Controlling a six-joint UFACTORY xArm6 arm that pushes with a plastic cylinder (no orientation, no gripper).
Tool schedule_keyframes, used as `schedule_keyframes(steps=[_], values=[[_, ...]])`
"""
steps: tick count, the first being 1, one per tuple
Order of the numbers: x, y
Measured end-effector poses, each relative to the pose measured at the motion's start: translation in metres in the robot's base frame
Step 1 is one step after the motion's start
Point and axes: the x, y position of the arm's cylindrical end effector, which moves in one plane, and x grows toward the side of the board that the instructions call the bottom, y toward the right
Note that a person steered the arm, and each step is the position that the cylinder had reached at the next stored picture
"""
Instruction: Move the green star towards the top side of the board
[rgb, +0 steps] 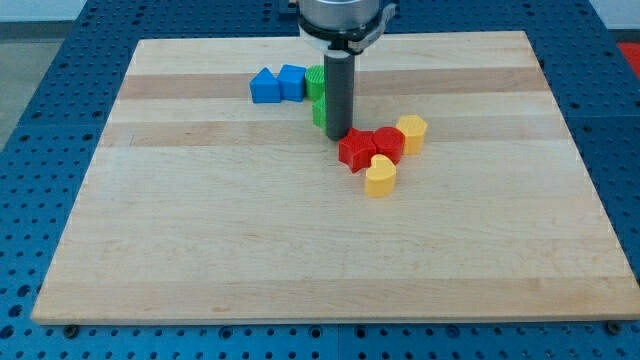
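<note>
Standing just above centre frame, my tip (337, 135) touched a green block (318, 112), its shape hidden behind the rod; gripperless, it held nothing, with red blocks (370, 148) lower right.

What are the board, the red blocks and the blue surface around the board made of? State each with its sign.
Board: looks like pale wood, with grain streaks and joined strips, matte.
Red blocks: likely plastic, given the uniform saturated colour and slight sheen.
Blue surface: probably painted metal or plastic, with a regular grid of holes; the picture cannot settle which.
</note>
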Motion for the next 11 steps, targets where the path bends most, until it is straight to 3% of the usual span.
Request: schedule_keyframes(steps=[1,3,4,7,11], values=[[-0.001,0.000],[0.042,-0.035],[0.022,-0.053],[-0.015,-0.033],[-0.017,0.000]])
